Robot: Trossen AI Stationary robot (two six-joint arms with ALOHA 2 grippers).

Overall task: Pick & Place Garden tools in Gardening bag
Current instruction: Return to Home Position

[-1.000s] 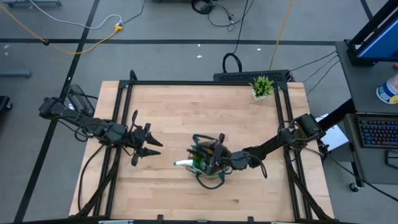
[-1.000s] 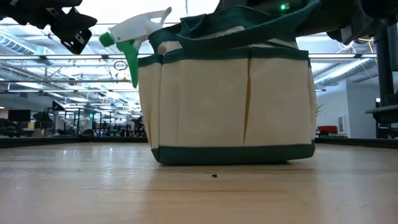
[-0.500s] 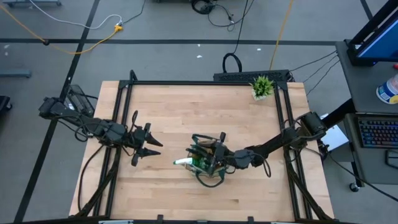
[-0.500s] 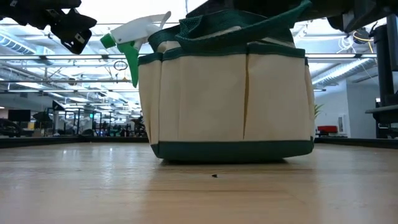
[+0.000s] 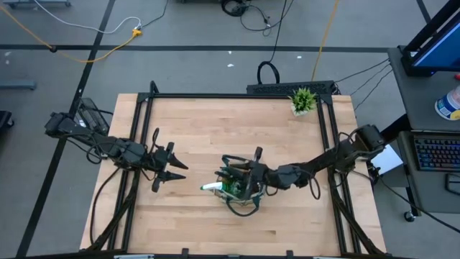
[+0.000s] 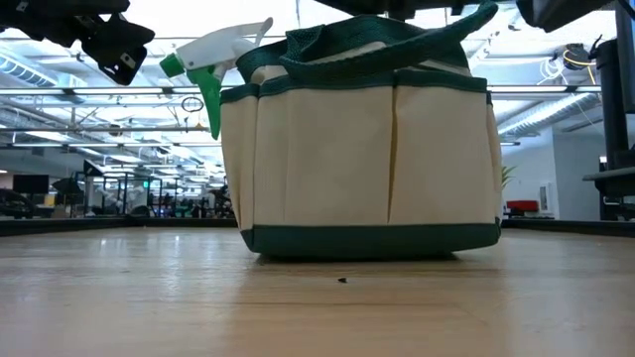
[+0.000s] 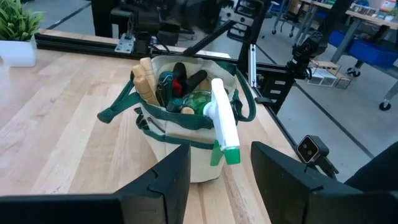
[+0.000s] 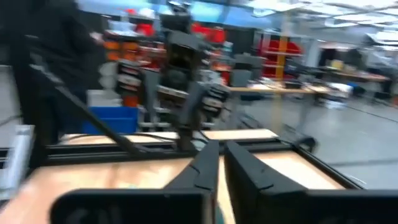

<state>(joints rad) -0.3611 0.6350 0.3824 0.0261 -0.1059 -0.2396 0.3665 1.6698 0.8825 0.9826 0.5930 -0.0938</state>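
The beige gardening bag (image 5: pixel 239 188) with dark green trim stands upright on its base on the wooden table; it also shows in the low view (image 6: pixel 367 164) and the left wrist view (image 7: pixel 186 140). Wooden tool handles (image 7: pixel 147 82), a red-and-black item (image 7: pixel 181 71) and a green spray bottle with a white nozzle (image 7: pixel 222 121) stick out of its top. My right gripper (image 5: pixel 259 165) hangs just above the bag's right rim, its fingers (image 8: pixel 208 165) close together and empty. My left gripper (image 5: pixel 172 173) is open and empty to the bag's left, also in its wrist view (image 7: pixel 219 180).
A small potted green plant (image 5: pixel 302 99) stands at the table's far right corner. Black frame rails (image 5: pixel 144 129) run along the table's left, far and right sides. Bare wood lies between my left gripper and the bag, and along the near edge.
My right gripper has risen out of the bag's top. The bag has settled a little on the table as the gripper left.
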